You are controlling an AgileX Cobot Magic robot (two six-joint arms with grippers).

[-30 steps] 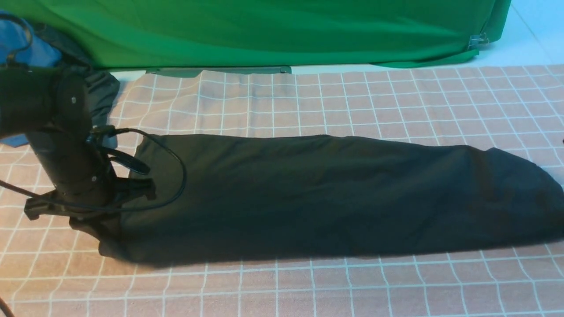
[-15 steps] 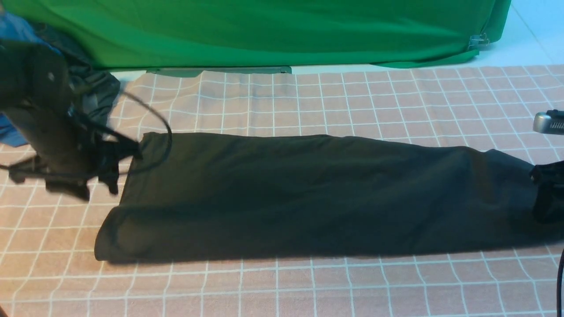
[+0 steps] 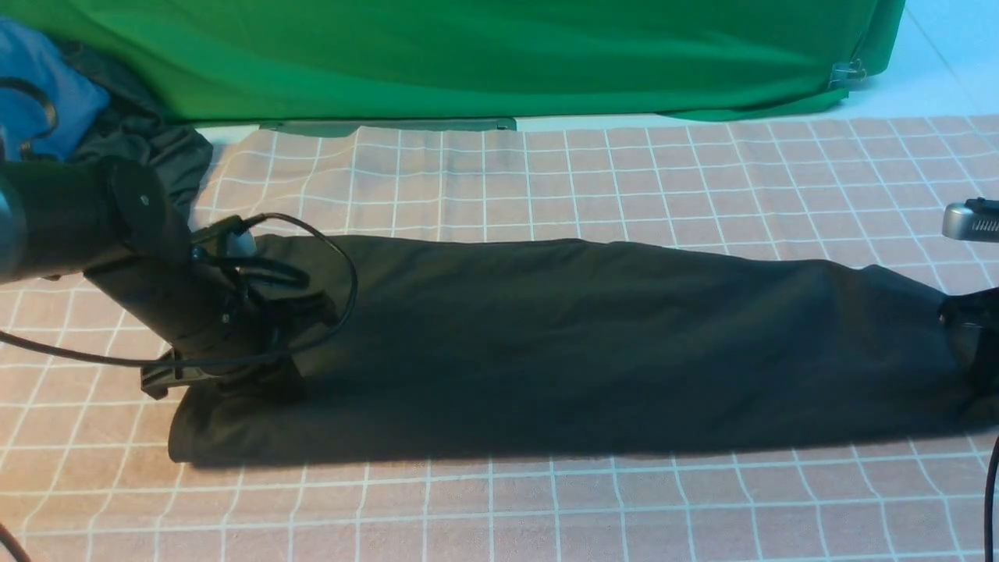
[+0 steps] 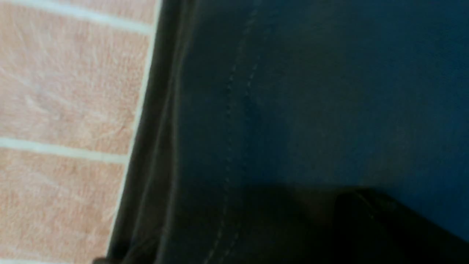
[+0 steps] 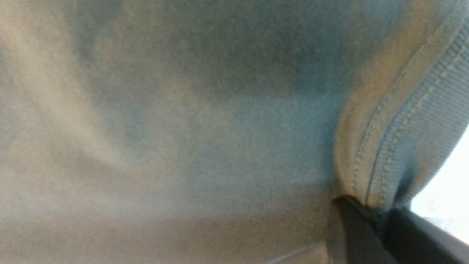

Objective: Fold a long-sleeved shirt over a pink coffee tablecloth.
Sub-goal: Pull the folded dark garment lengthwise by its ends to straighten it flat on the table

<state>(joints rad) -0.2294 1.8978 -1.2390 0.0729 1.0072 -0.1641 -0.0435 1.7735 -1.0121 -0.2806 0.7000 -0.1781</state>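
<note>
Long-sleeved shirt (image 3: 593, 343), long band across the middle of the pink coffee tablecloth (image 3: 624, 179), left gripper (image 3: 261, 382) clenched on hem end, right gripper (image 3: 972, 351) pinching collar rib; risk: shallow pinch slips when lifted, layers sag, fold skews.

The left gripper (image 3: 261, 378), away from the shirt (image 3: 593, 343) a moment ago, is now down on its left end, closed. The right gripper (image 3: 975, 367) now pinches its right end.

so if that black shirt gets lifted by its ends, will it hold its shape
Probably not: the long-sleeved shirt lies limp with soft creases, so its middle should sag. Its ribbed edge bunches in the right gripper, suggesting thin, light knit.
</note>
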